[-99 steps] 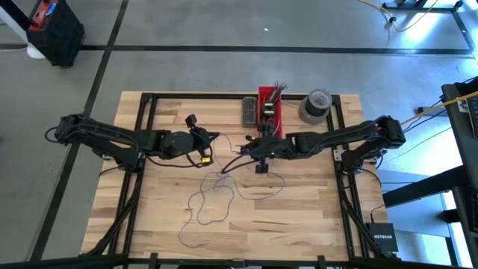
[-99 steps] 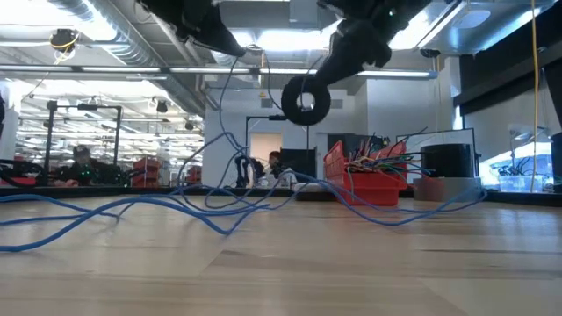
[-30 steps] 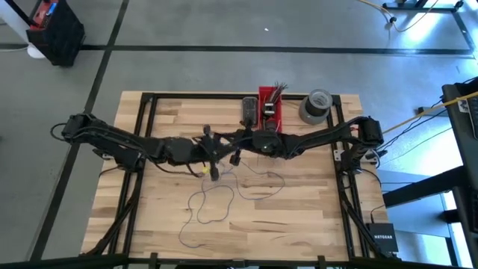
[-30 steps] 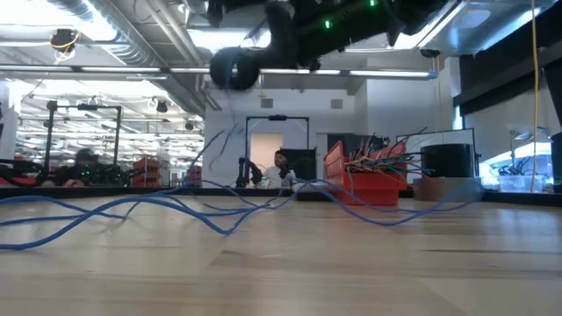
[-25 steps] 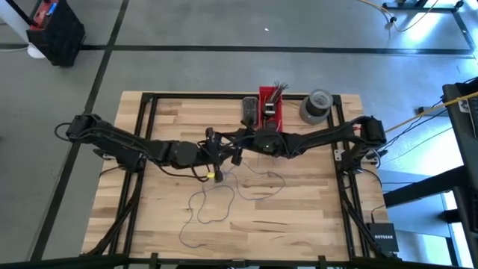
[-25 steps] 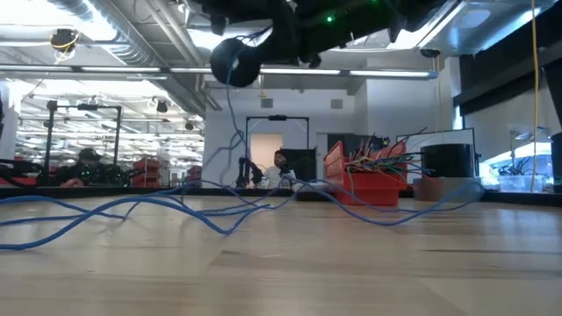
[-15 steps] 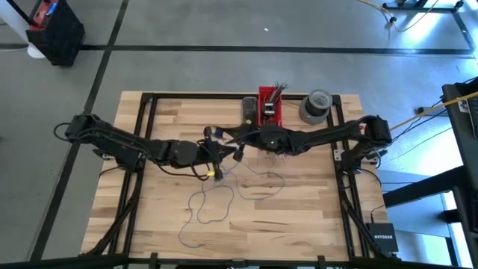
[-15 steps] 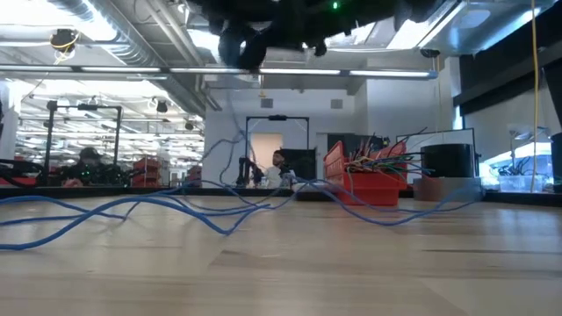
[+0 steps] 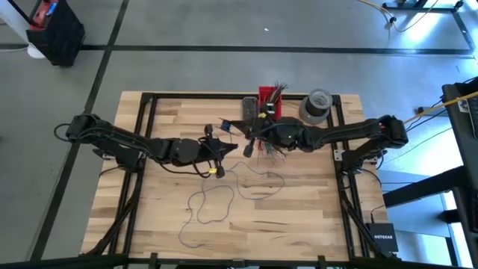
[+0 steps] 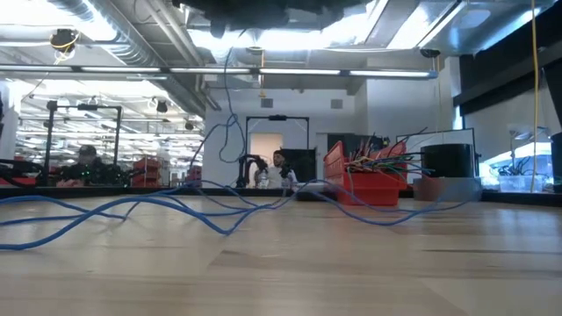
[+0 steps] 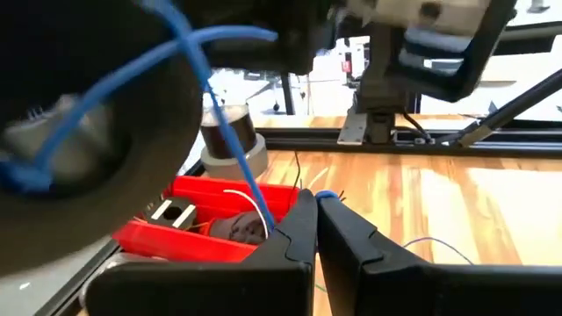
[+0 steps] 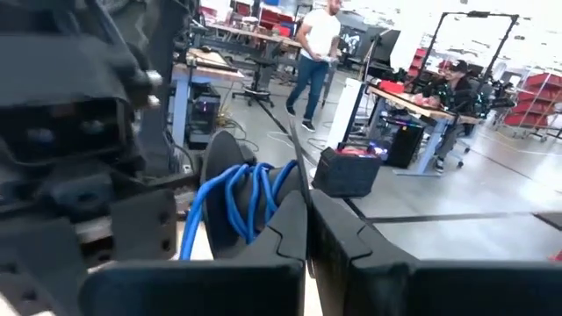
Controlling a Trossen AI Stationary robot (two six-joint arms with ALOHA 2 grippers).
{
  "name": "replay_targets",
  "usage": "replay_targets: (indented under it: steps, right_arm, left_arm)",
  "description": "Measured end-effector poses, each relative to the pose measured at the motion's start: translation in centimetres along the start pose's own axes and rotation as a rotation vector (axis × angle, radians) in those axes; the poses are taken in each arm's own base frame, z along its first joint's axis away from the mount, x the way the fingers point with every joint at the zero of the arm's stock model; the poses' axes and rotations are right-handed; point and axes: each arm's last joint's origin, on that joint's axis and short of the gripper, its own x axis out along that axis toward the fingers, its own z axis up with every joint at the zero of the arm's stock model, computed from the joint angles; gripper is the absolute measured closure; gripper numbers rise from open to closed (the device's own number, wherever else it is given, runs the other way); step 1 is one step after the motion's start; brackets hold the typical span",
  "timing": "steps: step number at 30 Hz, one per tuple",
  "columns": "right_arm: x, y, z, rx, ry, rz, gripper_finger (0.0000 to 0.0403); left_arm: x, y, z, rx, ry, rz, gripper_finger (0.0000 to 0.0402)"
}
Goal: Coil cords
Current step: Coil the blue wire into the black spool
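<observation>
Both arms meet high over the middle of the wooden slatted table (image 9: pixel 299 217). The left gripper (image 9: pixel 221 147) is clenched on the thin blue cord (image 10: pixel 230 132), which runs up from its fingertips (image 11: pixel 303 215) in the left wrist view. The right gripper (image 9: pixel 246 142), just beside it, is pinched tight too, with several turns of blue cord (image 12: pixel 250 197) looped right at its closed fingers; whether it actually grips them is hard to say. Below, the cord hangs down and sprawls in loose loops across the tabletop (image 9: pixel 213 205), near the red plastic bin (image 10: pixel 364 186) of multicoloured wire ends.
</observation>
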Motion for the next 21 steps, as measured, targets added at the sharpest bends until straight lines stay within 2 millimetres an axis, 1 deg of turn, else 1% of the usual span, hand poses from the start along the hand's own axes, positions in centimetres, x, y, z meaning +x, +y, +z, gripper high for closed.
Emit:
replay_targets:
  steps: [7, 9, 12, 14, 17, 21]
  right_arm:
    - [-0.8, -0.5, 1.1, 0.009, -0.034, 0.003, 0.0395]
    - [-0.8, -0.5, 1.4, 0.02, -0.074, 0.004, 0.0395]
    - [-0.6, -0.5, 1.9, 0.038, -0.155, 0.014, 0.0395]
    - [-0.4, -0.4, 2.0, 0.034, -0.184, 0.021, 0.0395]
    - [-0.1, -0.2, 1.6, 0.016, -0.172, 0.038, 0.0395]
    - [-0.1, 0.1, 1.7, 0.016, -0.189, 0.115, 0.0395]
  left_arm:
    - [0.1, 0.1, 0.1, -0.006, -0.002, 0.005, 0.0401]
    - [0.0, 0.1, 0.2, -0.015, -0.014, 0.005, 0.0401]
    - [0.1, 0.1, 0.8, -0.044, -0.077, 0.004, 0.0401]
    - [0.0, 0.0, 1.3, -0.035, -0.131, -0.003, 0.0401]
    - [-0.1, -0.1, 1.8, -0.018, -0.19, -0.022, 0.0401]
    - [0.0, 0.0, 1.7, 0.014, -0.197, -0.019, 0.0401]
